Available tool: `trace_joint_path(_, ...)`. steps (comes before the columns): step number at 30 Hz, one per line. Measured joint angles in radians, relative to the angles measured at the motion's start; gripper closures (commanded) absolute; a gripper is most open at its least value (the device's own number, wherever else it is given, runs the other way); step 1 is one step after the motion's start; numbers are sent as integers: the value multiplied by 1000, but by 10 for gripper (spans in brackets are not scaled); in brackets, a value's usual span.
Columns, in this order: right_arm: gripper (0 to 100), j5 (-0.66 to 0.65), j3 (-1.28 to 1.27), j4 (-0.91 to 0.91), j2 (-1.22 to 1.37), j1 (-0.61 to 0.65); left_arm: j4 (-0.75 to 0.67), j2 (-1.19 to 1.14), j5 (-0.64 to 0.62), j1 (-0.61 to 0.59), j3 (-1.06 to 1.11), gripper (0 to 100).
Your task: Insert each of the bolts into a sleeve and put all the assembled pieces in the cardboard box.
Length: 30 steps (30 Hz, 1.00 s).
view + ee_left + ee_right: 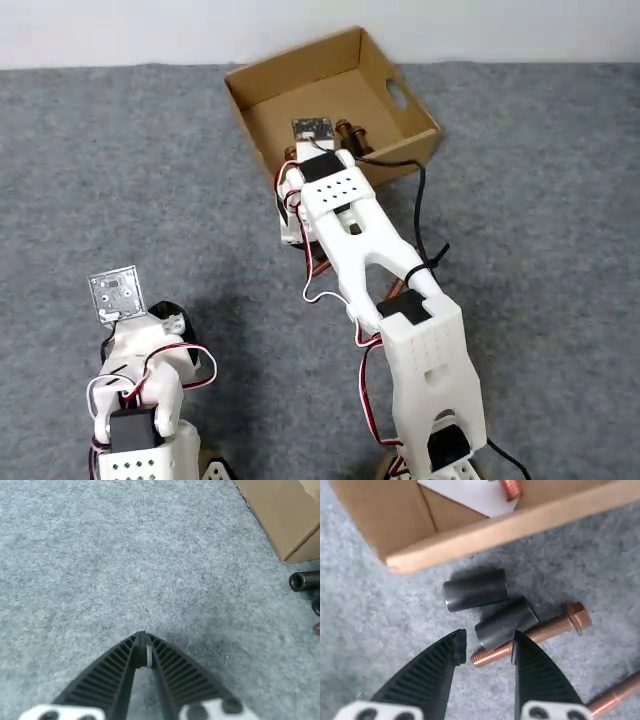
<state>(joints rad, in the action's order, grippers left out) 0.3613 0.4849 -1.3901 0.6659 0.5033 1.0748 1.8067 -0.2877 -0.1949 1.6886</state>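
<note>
My right gripper (487,645) is open just above the carpet, close to the cardboard box's (495,535) outer wall. Between its fingertips lies the threaded end of a copper bolt (565,622). A dark sleeve (505,622) rests against that bolt; I cannot tell whether the bolt passes through it. A second, empty sleeve (475,589) lies nearer the box wall. Another bolt (615,695) lies off to the side. My left gripper (142,642) is shut and empty over bare carpet. Inside the box (330,90), assembled pieces (350,135) lie by the near wall.
The right arm (370,250) stretches from the table's front to the box's near wall. The left arm (140,370) is folded at the front left. A box corner (285,520) and a sleeve end (305,580) are off to one side of the left gripper. Grey carpet covers the table.
</note>
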Motion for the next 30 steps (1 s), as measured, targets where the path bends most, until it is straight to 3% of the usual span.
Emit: trace_joint_path(30, 865, 78, 44, -48, 78, -63, 0, 0, 0, 0, 0, 994)
